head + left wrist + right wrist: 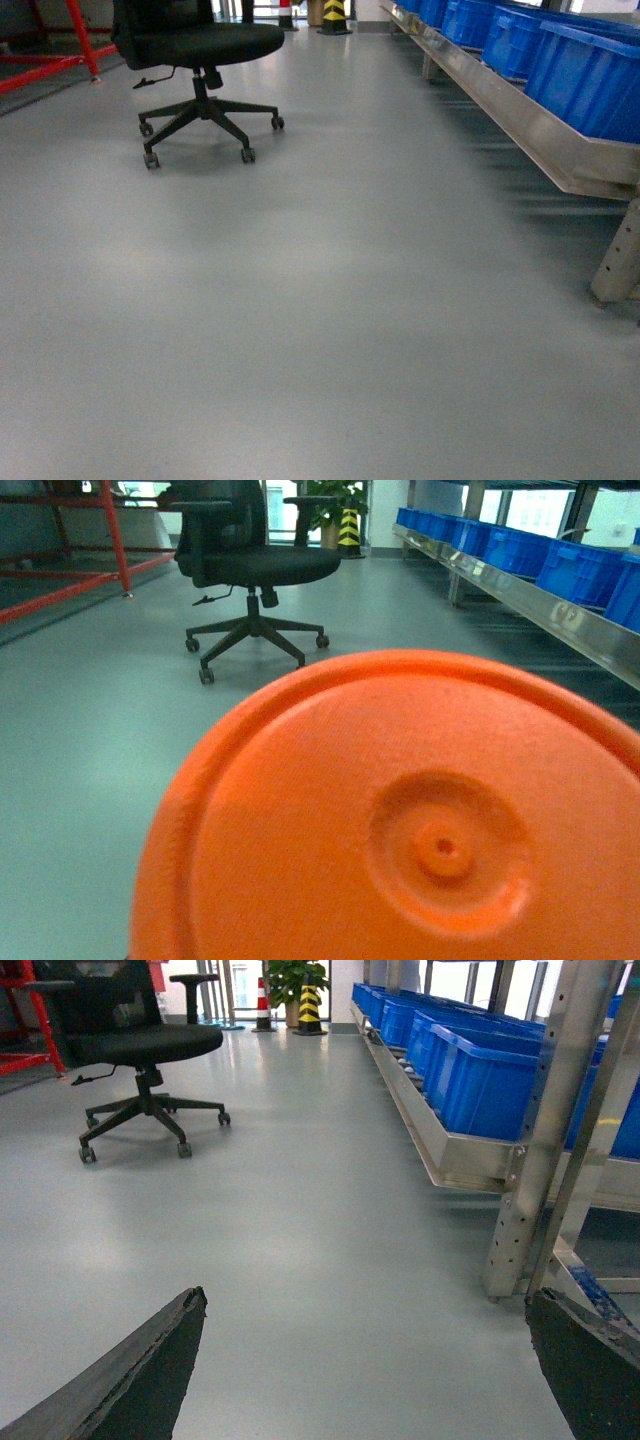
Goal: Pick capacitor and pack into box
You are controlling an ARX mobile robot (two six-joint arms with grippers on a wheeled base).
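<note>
Only one task-related thing is on show here: the orange round thing in the left gripper, most likely the capacitor; the box doesn't turn up in any of the three views, so where it sits can't be told. The head view is mostly bare grey floor, with a black office chair on castors at the far left and a red metal frame poking in beyond it. Along the right runs a long steel rack, carrying a row of blue bins that recedes into the distance, and a yellow-and-black striped post stands way at the far end. Neither arm appears in the head view. The left wrist view is more than half filled by a big orange round disc right up against the lens, with a raised rim and a small dimple in a circular recess; the left gripper's fingers aren't visible behind it, but they're clenched on something, most likely the disc. The right wrist view shows the right gripper with its two dark fingertips sitting at the bottom corners, spread wide apart with only floor between them, so the jaws are released and grasping nothing. A potted plant sits beside the striped post in that view.
</note>
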